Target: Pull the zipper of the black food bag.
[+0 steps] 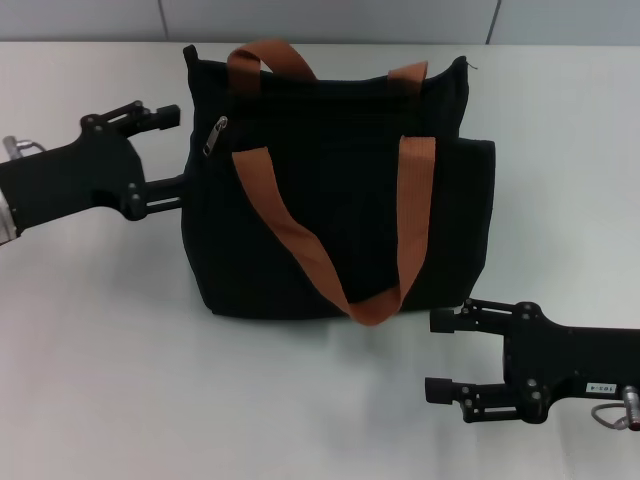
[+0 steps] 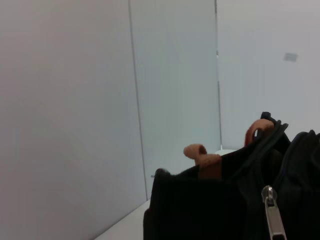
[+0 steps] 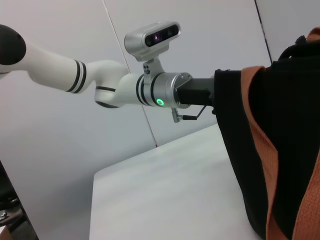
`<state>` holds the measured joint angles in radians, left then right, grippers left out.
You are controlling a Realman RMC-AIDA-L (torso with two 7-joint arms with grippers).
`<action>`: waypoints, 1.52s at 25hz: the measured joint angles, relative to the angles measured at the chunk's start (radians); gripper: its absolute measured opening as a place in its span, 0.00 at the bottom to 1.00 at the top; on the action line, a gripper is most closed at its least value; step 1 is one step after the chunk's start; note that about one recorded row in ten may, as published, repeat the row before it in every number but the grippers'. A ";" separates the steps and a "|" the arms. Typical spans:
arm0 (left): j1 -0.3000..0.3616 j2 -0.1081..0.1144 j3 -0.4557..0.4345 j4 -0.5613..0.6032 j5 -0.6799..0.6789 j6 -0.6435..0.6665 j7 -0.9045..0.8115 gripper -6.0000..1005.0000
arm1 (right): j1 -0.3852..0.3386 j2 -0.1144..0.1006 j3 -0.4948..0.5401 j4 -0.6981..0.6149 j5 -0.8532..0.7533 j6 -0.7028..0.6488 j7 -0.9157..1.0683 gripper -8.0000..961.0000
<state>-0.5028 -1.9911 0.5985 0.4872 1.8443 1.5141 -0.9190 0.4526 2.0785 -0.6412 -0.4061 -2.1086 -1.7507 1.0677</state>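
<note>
The zipper (image 1: 215,135) sits at the robot's left end of the black food bag (image 1: 335,190), high on the near face just below the top edge, and the left tool (image 1: 167,150) is by far the nearer of the 2. From that tool the silvery pull tab lies just beside it, a little toward the robot's right and roughly level with the upper finger. The tab hangs slanted, its long axis running down and toward the left tool, while the zip line it rides on runs along the bag's top toward the robot's right. A pull would therefore likely travel rightward, away from the left arm.

The left tool is spread: 1 finger points at the bag's upper corner, the other lies lower, against or very near the bag's side; neither pinches anything. In the left wrist view the zipper (image 2: 272,212) hangs close ahead.

The right tool (image 1: 445,355) rests low over the counter (image 1: 120,360), near the bag's front right corner, also spread and empty, well apart from the tab.
</note>
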 joint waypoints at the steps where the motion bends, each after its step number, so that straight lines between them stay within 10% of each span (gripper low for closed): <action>1: -0.004 -0.001 0.007 0.003 0.000 -0.005 0.001 0.81 | 0.000 0.000 0.000 0.000 0.000 0.001 0.000 0.84; 11: -0.016 -0.009 0.013 0.008 -0.004 -0.031 0.085 0.80 | 0.008 0.001 0.000 0.002 0.001 0.008 0.001 0.84; 38: 0.033 -0.022 0.003 0.019 -0.092 0.070 0.178 0.03 | 0.031 -0.001 0.003 -0.005 0.167 -0.193 0.168 0.84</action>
<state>-0.4693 -2.0133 0.6014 0.5063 1.7525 1.5844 -0.7409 0.4838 2.0779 -0.6380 -0.4111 -1.9420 -1.9435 1.2361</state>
